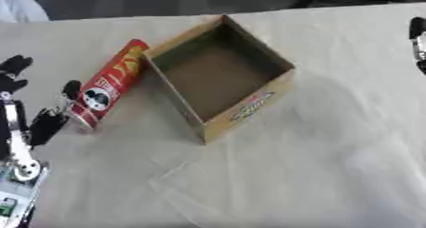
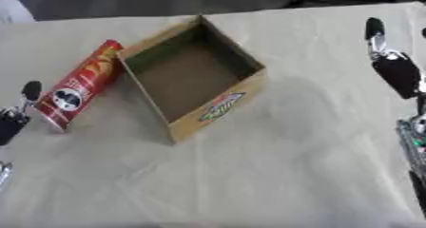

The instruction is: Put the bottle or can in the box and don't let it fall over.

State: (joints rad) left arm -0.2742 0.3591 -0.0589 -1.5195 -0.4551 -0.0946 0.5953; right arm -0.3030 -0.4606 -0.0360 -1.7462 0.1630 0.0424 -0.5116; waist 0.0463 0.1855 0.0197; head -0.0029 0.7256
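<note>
A red crisp can (image 1: pixel 106 83) lies on its side on the cloth-covered table, its far end against the left wall of an open cardboard box (image 1: pixel 220 75). The box stands empty, with a printed label on its front right side. My left hand (image 1: pixel 37 113) is at the left edge, fingers straight and spread, its fingertips close beside the can's near end. My right hand (image 2: pixel 395 65) hangs at the right edge, fingers extended, well away from the box.
A light cloth (image 1: pixel 316 175) covers the table, with creases in front of the box. The table's far edge (image 1: pixel 125 17) runs behind the box.
</note>
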